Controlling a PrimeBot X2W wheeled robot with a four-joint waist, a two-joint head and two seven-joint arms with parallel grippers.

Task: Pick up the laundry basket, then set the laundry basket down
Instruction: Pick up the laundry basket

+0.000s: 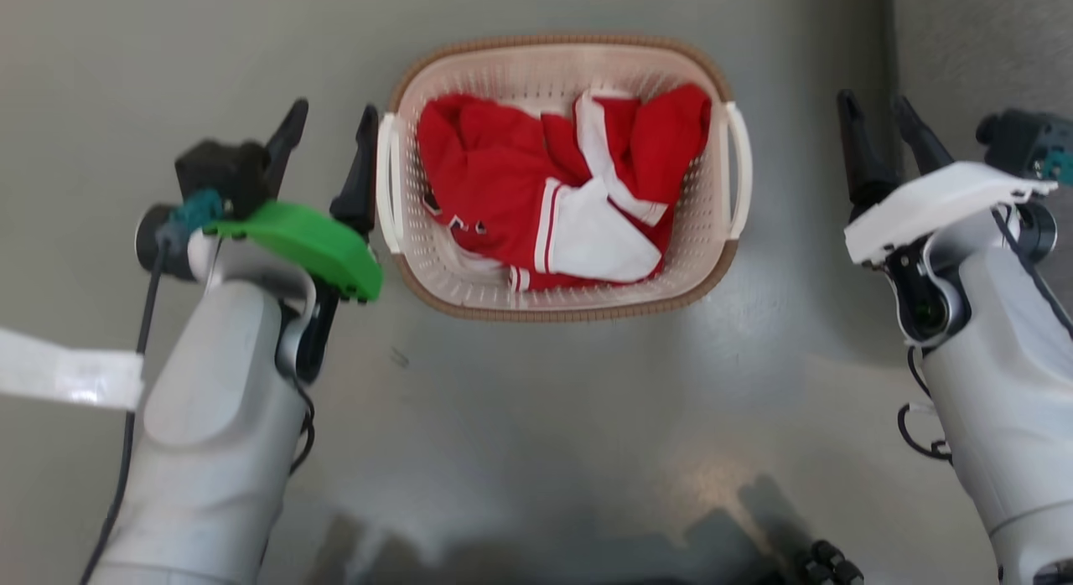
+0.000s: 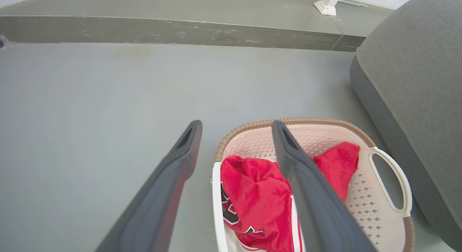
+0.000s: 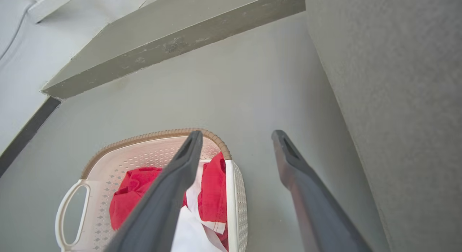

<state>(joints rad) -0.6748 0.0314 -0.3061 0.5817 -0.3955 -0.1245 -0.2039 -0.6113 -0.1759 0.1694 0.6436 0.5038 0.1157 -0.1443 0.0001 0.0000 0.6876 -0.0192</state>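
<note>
Head view | laundry basket (image 1: 560, 313) on floor (image 1: 536, 442) | left claw (image 1: 333, 111) apart, just beside handle (image 1: 386, 183) | right claw (image 1: 873, 99) apart, clear of basket

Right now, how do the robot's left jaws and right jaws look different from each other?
The left gripper wears a green cover; the right gripper wears a white cover. The left gripper sits close beside the laundry basket, next to its handle; the right gripper stands apart from the basket, with bare floor between. Both have open jaws, hold nothing and point the same way.
</note>
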